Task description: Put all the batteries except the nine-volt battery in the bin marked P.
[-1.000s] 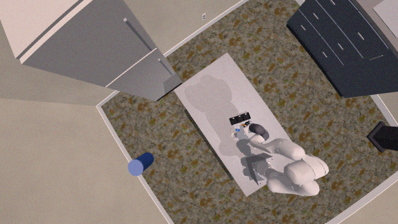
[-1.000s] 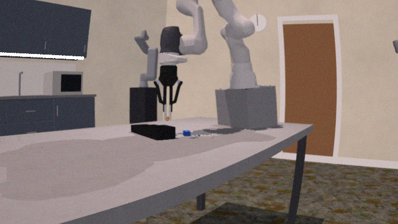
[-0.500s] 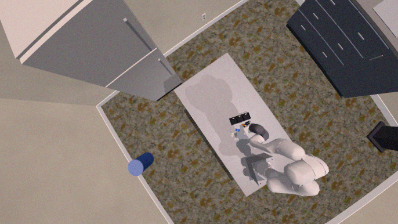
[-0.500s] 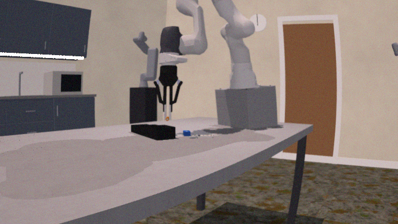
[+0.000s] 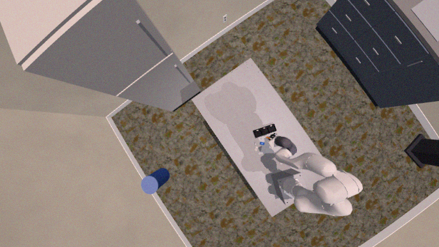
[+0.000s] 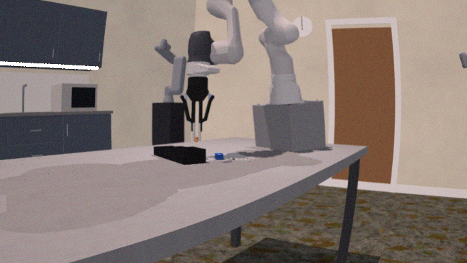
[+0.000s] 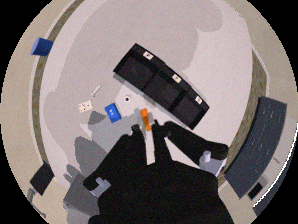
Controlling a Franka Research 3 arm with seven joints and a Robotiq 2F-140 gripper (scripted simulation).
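Note:
My gripper [image 6: 197, 133] hangs straight down above the table, just behind the black row of bins [image 6: 180, 154]. It is shut on a small battery with an orange end [image 6: 195, 137], held upright between the fingertips. In the wrist view the battery [image 7: 144, 117] shows at the fingertips, close to the near edge of the bin row [image 7: 162, 86], which has three compartments. The bins' marks are too small to read. A small blue block [image 6: 218, 156] lies on the table right of the bins, and it also shows in the wrist view [image 7: 112, 112].
A few small pale things [image 6: 238, 159] lie on the table beyond the blue block; one white piece [image 7: 84, 106] shows in the wrist view. The arm's grey base [image 6: 289, 126] stands at the table's far right. From above, the bins [image 5: 264, 130] sit mid-table.

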